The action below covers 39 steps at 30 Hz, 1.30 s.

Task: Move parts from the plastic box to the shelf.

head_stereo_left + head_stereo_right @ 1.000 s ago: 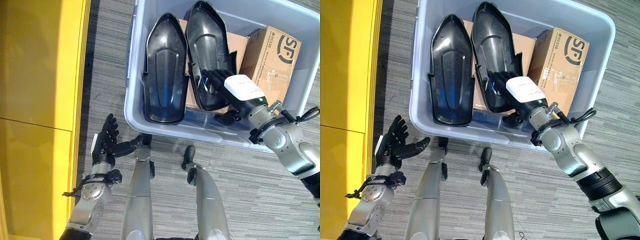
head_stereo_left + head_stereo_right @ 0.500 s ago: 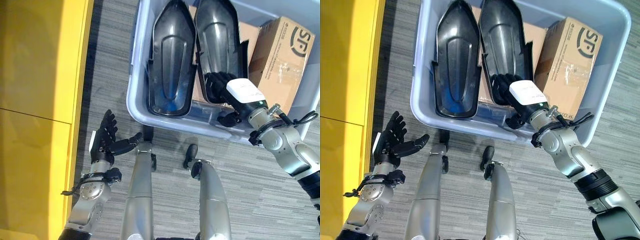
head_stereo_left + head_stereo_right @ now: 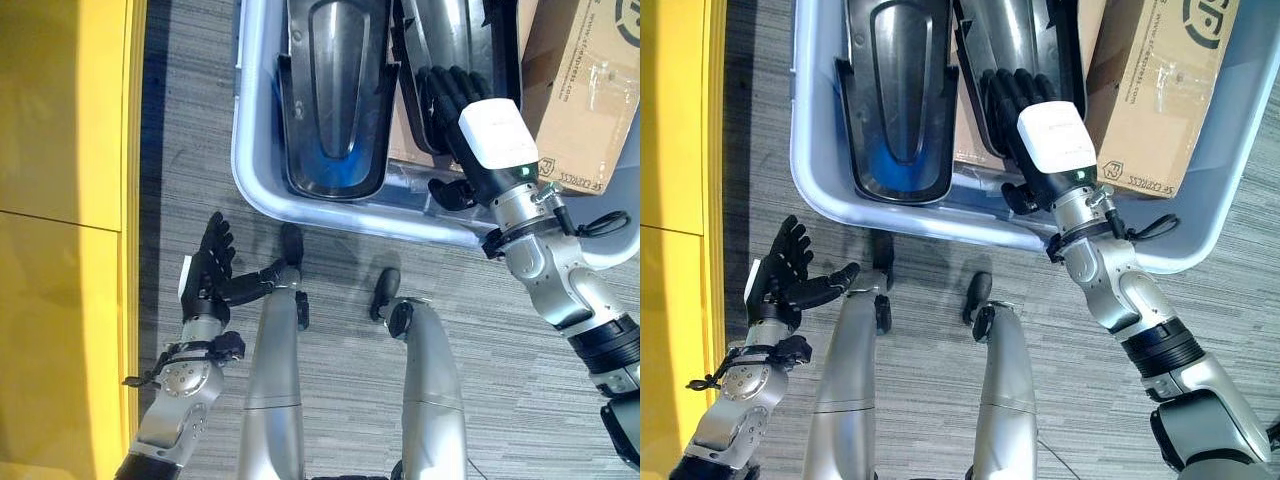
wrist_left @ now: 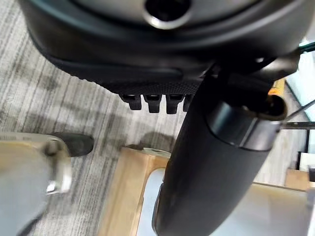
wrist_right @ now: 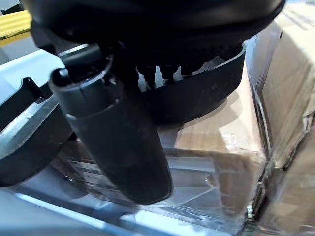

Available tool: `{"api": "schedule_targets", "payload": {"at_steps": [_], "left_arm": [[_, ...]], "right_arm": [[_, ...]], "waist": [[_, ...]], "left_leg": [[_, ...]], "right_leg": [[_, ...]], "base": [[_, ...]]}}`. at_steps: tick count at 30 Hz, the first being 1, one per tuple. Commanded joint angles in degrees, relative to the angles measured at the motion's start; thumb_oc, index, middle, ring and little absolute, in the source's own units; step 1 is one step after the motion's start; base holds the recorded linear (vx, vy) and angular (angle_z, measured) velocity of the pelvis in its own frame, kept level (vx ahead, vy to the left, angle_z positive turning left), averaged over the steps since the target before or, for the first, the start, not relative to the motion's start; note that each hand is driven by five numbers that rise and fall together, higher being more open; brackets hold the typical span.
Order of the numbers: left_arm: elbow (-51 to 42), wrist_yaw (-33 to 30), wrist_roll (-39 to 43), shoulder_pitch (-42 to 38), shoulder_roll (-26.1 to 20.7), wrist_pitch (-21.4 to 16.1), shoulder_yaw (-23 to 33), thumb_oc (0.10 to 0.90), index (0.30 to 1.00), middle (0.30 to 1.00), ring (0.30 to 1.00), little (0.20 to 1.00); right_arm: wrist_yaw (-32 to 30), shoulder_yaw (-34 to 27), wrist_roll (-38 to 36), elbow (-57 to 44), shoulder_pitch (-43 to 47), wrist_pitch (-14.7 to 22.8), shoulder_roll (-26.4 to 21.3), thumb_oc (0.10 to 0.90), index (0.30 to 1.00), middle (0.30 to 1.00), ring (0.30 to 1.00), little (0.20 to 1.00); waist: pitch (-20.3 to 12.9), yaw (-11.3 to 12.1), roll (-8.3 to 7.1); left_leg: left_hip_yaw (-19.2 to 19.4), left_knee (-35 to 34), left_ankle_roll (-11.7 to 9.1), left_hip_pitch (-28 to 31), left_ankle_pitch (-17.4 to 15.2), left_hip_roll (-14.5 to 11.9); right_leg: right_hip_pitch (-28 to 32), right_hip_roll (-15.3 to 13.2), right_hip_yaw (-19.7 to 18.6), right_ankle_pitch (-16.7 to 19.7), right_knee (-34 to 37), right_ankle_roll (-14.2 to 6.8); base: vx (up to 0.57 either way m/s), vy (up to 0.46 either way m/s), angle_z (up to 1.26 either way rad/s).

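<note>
Two long black shell parts lie side by side in the grey plastic box (image 3: 330, 212): the left part (image 3: 335, 90) and the right part (image 3: 450, 35). My right hand (image 3: 475, 125) reaches over the box's near rim. It is open, its straight fingers lying on the near end of the right part (image 5: 197, 93). Its thumb (image 5: 118, 142) sticks out below the part's rim, over a wrapped carton. My left hand (image 3: 205, 280) hovers above the floor near the yellow shelf (image 3: 60, 200), open and holding nothing.
A brown cardboard box (image 3: 585, 90) stands in the right side of the plastic box, close beside my right hand. A flatter carton (image 5: 231, 142) lies under the black parts. Grey striped carpet (image 3: 180, 150) runs between the shelf and the box.
The whole picture has shifted, so the camera moved. My right hand stays on the near end of the right part, with its forearm more upright. The left hand is as before.
</note>
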<state>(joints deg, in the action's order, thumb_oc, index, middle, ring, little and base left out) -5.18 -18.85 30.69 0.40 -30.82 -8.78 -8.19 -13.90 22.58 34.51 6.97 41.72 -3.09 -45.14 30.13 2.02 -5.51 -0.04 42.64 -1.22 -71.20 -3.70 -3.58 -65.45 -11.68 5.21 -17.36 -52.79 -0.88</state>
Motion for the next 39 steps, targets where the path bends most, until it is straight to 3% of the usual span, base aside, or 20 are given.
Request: {"api": "schedule_targets", "payload": {"at_steps": [1,2,11,16,20,24,25,28,30,39], "left_arm": [[-6.28,-0.97,-1.16,-0.46,2.08,-5.27,-1.41,0.900,1.000,1.000,1.000,1.000],[-6.15,-0.94,-1.20,-0.79,2.12,-5.32,-1.82,0.900,1.000,1.000,1.000,1.000],[-3.34,-0.95,-1.41,-2.64,2.90,-4.88,-2.83,0.900,1.000,1.000,1.000,1.000],[-1.86,-0.40,-1.58,-3.29,3.23,-4.48,-3.53,0.900,1.000,1.000,1.000,1.000],[-0.51,0.43,-1.58,-3.46,3.76,-4.08,-4.10,0.900,1.000,1.000,1.000,1.000],[1.39,1.22,-1.50,-3.71,3.95,-3.54,-4.10,0.900,1.000,1.000,1.000,1.000],[1.60,1.52,-1.40,-3.82,4.02,-3.48,-4.24,0.900,1.000,1.000,1.000,1.000],[2.19,2.22,-1.22,-3.68,3.77,-3.26,-4.04,0.900,1.000,1.000,1.000,1.000],[2.72,3.39,-1.26,-2.70,3.41,-2.92,-3.55,0.900,1.000,1.000,1.000,1.000],[3.44,6.02,-1.06,0.29,2.92,-2.27,-1.48,0.900,1.000,1.000,1.000,1.000]], "right_arm": [[-6.76,3.50,4.05,19.16,4.74,-4.73,3.36,0.484,0.418,0.418,0.418,0.418],[-7.07,3.86,4.31,19.87,5.19,-4.85,3.86,0.400,0.300,0.300,0.300,0.300],[-6.50,3.32,5.09,18.16,1.03,-4.26,5.51,0.400,0.300,0.300,0.300,0.300],[-6.44,2.32,3.40,16.57,-3.25,-2.81,7.54,0.400,0.300,0.300,0.300,0.300],[-6.45,1.13,2.41,14.68,-7.04,-1.72,8.85,0.400,0.300,0.300,0.300,0.300],[-5.94,-0.64,0.86,11.53,-11.25,-0.50,9.98,0.400,0.300,0.300,0.300,0.300],[-6.18,-0.67,0.80,11.41,-11.34,-0.20,10.15,0.400,0.300,0.300,0.300,0.300],[-5.70,-1.84,0.56,9.53,-12.75,0.19,9.71,0.400,0.300,0.300,0.300,0.300],[-5.32,-3.62,0.21,6.11,-14.62,1.04,8.84,0.400,0.300,0.300,0.300,0.300],[-3.41,-8.39,0.33,-2.64,-19.83,3.64,5.50,0.400,0.300,0.300,0.300,0.300]], "waist": [[-0.34,3.25,5.85],[-0.34,3.24,5.98],[-0.34,2.44,5.85],[-0.34,2.21,5.68],[-0.34,2.05,5.23],[-0.34,2.03,4.25],[-0.34,2.19,4.35],[-0.34,2.21,3.85],[-1.89,2.06,3.24],[-6.59,1.25,2.81]], "left_leg": [[-4.39,4.77,-1.17,-2.47,-3.68,-3.03],[-4.43,4.95,-1.19,-2.62,-3.67,-2.97],[-3.95,1.70,-1.79,-0.06,-2.50,-3.25],[-3.30,-3.72,-2.17,5.34,-0.99,-3.72],[-3.06,-7.94,-2.56,11.46,0.01,-3.98],[-2.74,-11.96,-2.92,20.99,0.54,-4.11],[-2.64,-13.18,-2.59,21.79,2.40,-4.33],[-2.46,-15.57,-2.84,27.50,2.82,-4.74],[-2.39,-18.52,-3.14,32.48,3.23,-5.26],[-1.05,-27.16,-3.95,43.70,5.68,-6.49]], "right_leg": [[0.19,-1.67,-3.24,2.01,-0.80,-4.07],[0.10,-1.66,-3.26,1.87,-0.97,-4.00],[2.23,-1.92,-2.66,1.68,0.56,-3.79],[8.02,-1.68,-1.79,2.78,5.41,-4.16],[14.38,-1.48,-0.99,3.51,9.47,-4.59],[24.97,-1.19,0.12,4.19,14.64,-5.37],[25.85,-1.11,0.51,5.64,15.67,-5.21],[32.35,-0.90,1.16,6.26,19.42,-5.59],[37.67,-0.67,1.43,6.95,23.19,-6.15],[48.11,-0.96,2.28,10.30,33.48,-7.82]], "base": [[0.00,0.000,-0.31],[0.00,0.002,-0.23],[-0.01,-0.005,0.10],[-0.01,0.002,0.09],[0.02,-0.004,0.08],[0.05,-0.012,0.04],[0.02,-0.014,0.07],[0.08,-0.024,0.05],[0.14,-0.028,0.02],[0.13,-0.015,-0.06]]}}
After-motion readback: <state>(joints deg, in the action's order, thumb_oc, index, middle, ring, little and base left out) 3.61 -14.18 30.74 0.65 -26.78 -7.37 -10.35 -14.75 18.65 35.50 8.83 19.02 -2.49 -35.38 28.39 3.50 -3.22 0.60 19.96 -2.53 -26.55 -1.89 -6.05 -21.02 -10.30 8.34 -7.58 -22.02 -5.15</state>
